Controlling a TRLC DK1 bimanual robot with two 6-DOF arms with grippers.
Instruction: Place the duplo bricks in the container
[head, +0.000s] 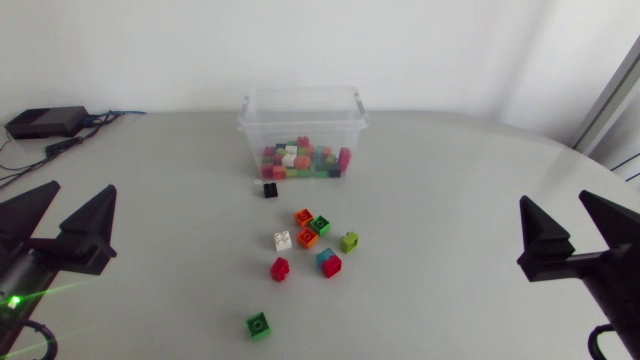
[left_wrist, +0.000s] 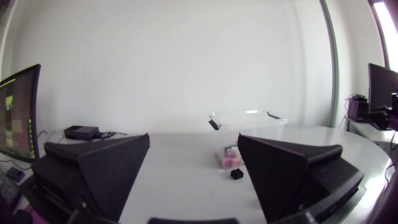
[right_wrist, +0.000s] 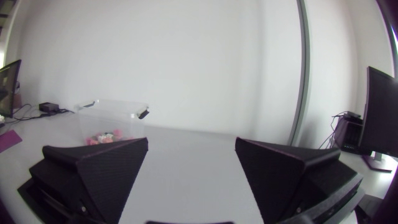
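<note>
Overhead, the clear container (head: 300, 97) stands at the far middle of the table (head: 480, 170), with a layer of mixed-colour bricks (head: 300, 158) lying inside it. A black brick (head: 269, 189) sits just in front of the container, and nearer still lies a loose cluster of orange, green, white, lime and red bricks (head: 308, 237), with a single green brick (head: 258, 325) apart from them at the near side. The left gripper (head: 80, 192) and the right gripper (head: 555, 200) hang at opposite sides of the table, well away from every brick, both spread wide and holding nothing. From the left wrist, the left gripper (left_wrist: 194, 138) gapes wide with nothing between its fingers, and the container (left_wrist: 261, 127) and black brick (left_wrist: 237, 174) lie ahead of it. From the right wrist, the right gripper (right_wrist: 191, 142) is likewise wide apart and bare, with the container (right_wrist: 118, 114) ahead, off to one side.
</note>
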